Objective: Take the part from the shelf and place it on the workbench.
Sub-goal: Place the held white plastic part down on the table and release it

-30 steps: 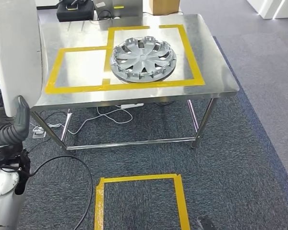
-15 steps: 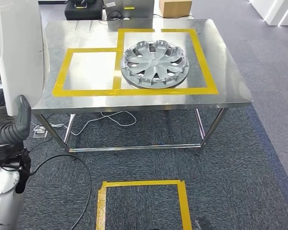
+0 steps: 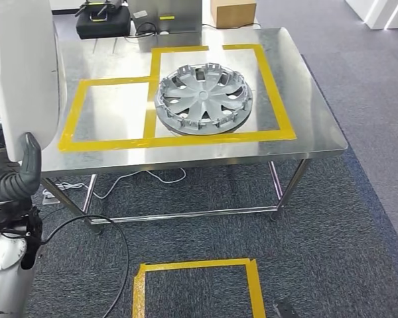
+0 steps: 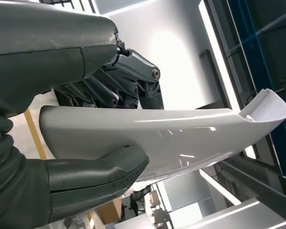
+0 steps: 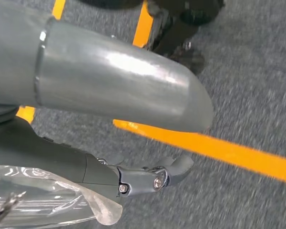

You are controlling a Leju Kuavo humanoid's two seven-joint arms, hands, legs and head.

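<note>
Left hand (image 3: 16, 175) grips white part (image 3: 29, 73), thumb and fingers clamped on its edge, at 9 o'clock off the tabletop (image 3: 307, 99). Hubcap (image 3: 204, 98) sits inside right taped box. Right hand (image 5: 148, 176): empty, fingers slightly curled, over carpet.

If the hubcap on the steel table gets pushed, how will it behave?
The hubcap lies flat with its wide rim on the table, so it would probably slide, not roll or tip. It looks thin and spoked, likely light. Its small rim clips seem breakable.
</note>
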